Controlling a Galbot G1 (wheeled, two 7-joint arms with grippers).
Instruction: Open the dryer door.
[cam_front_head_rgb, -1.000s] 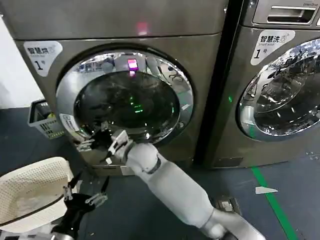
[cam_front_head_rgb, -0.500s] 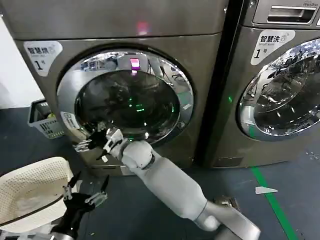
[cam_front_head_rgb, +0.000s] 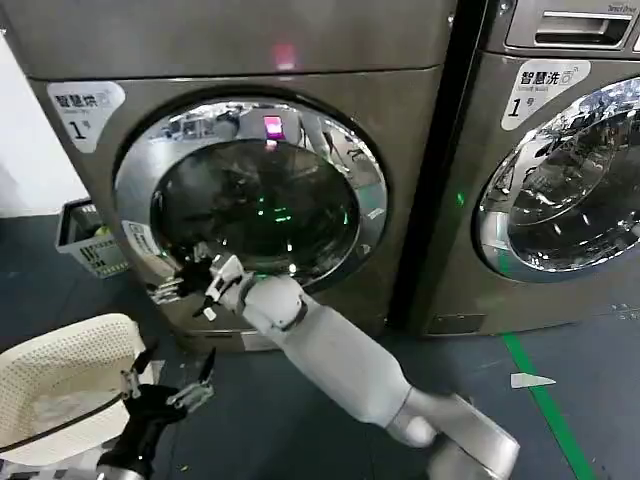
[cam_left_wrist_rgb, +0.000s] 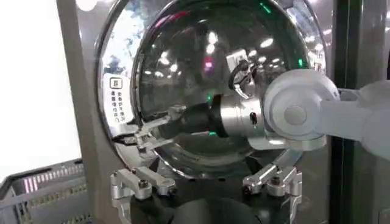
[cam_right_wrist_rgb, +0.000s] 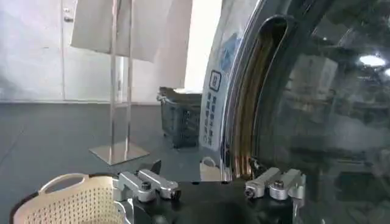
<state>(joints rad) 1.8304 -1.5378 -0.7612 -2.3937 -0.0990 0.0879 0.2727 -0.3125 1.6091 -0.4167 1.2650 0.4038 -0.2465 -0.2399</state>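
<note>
Dryer door (cam_front_head_rgb: 250, 195) is sitting nearly shut, only its left edge lifting off the machine. Right gripper (cam_front_head_rgb: 178, 284), fingers spread, is hooking that edge; most of the swing remains. Left gripper (cam_front_head_rgb: 170, 385) is idling open, low beside a white basket (cam_front_head_rgb: 60, 385).

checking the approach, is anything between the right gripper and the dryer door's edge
Nothing visible. The right gripper is already at the lower left rim of the dryer door, its fingers open. The left gripper waits low, by the white basket.

My right gripper (cam_front_head_rgb: 172, 283) covers part of the dryer door (cam_front_head_rgb: 250, 195) ring's lower left; the neighbouring machine's door (cam_front_head_rgb: 565, 185) is cut off.
</note>
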